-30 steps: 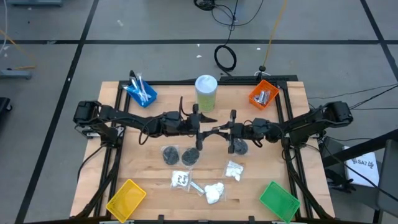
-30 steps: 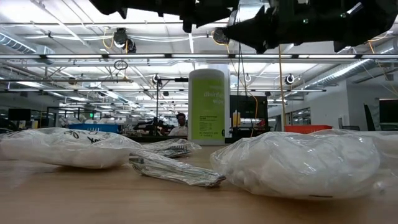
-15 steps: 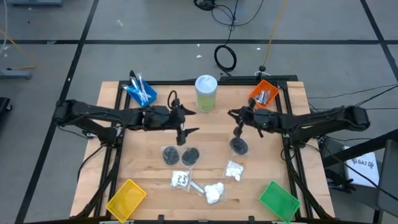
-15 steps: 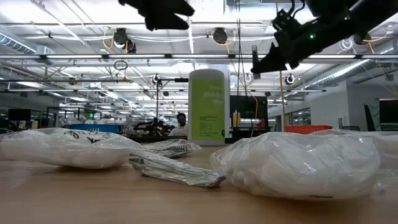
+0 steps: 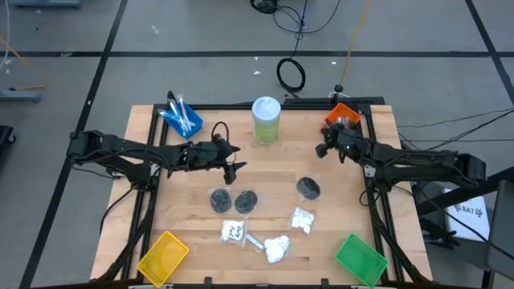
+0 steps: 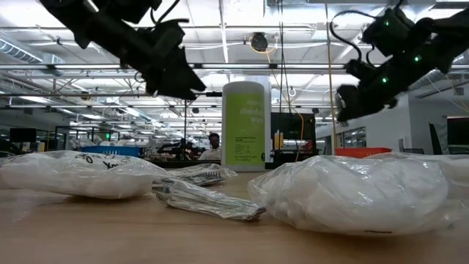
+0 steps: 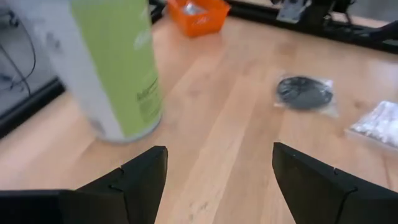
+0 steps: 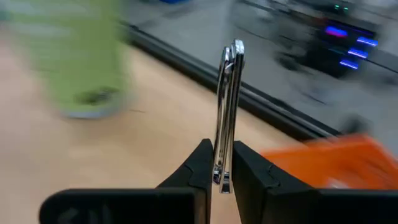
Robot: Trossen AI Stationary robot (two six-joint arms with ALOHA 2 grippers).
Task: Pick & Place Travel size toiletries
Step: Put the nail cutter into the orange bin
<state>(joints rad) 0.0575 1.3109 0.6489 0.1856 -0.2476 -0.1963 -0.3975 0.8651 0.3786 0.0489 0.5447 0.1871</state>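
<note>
Near the front of the worktop (image 5: 193, 241), white packets (image 5: 277, 249) are waiting. Farther back, the right gripper (image 8: 225, 163) is pinching a silver metal clip (image 8: 227, 106); it should be hovering squarely over the orange bin (image 5: 340, 120) before letting go. The left gripper (image 7: 217, 180) is idling, fingers spread.

One camera looks straight down on the whole wooden table (image 5: 265, 172). A second sits at tabletop level, close behind white packets (image 6: 352, 192), facing the room. Each wrist camera looks forward, close over the tabletop. All four views share the green canister (image 5: 266, 120).
</note>
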